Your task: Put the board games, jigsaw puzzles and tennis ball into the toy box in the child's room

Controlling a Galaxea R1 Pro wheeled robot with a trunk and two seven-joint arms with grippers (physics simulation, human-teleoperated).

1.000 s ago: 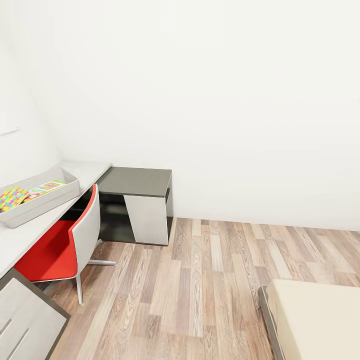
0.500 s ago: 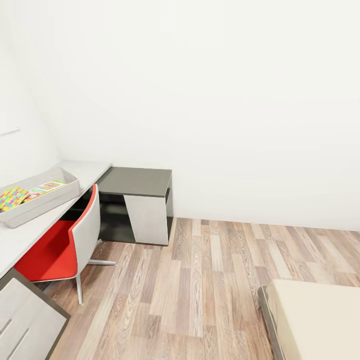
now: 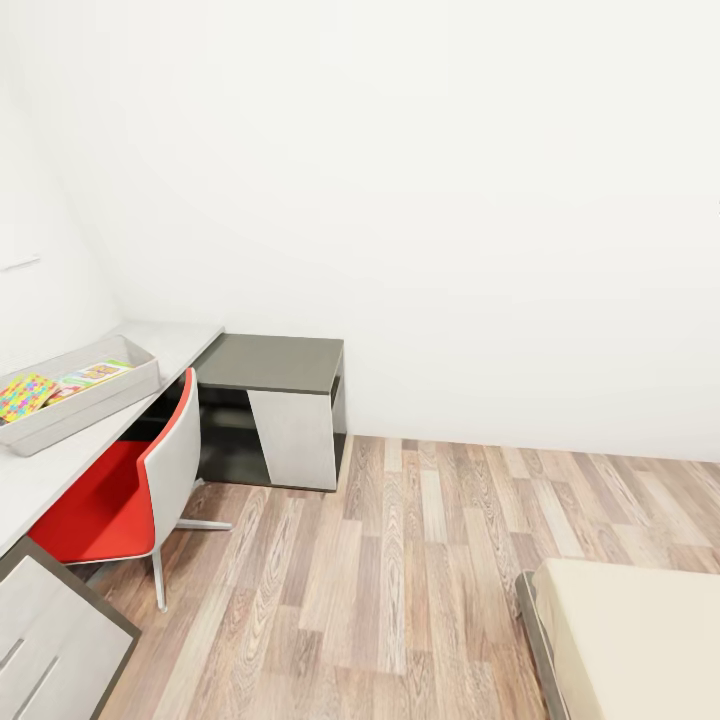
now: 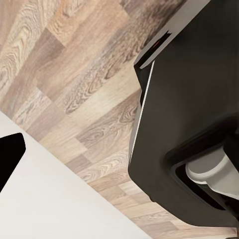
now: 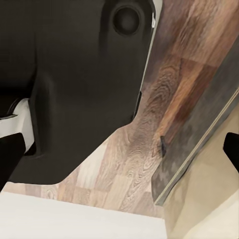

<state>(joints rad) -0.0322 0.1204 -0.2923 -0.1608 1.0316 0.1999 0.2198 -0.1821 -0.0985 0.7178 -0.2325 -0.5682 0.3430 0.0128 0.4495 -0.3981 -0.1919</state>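
Two colourful flat game boxes [image 3: 45,388] lie inside the shallow grey toy box [image 3: 95,405] on the pale desk [image 3: 60,465]. Likely between fetches; next means turning to the beige bed [image 3: 640,640]. The grippers are parted.

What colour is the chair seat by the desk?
Red, with a pale grey-white shell behind it; the chair shows best in the head view.

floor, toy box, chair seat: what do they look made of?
Floor: wood planks, matt, going by the grain and the mixed brown tones. Toy box: probably plastic, plain light grey with smooth sloping walls. Chair: a smooth white shell, likely plastic, with a red seat; whether that is padding can't be told.
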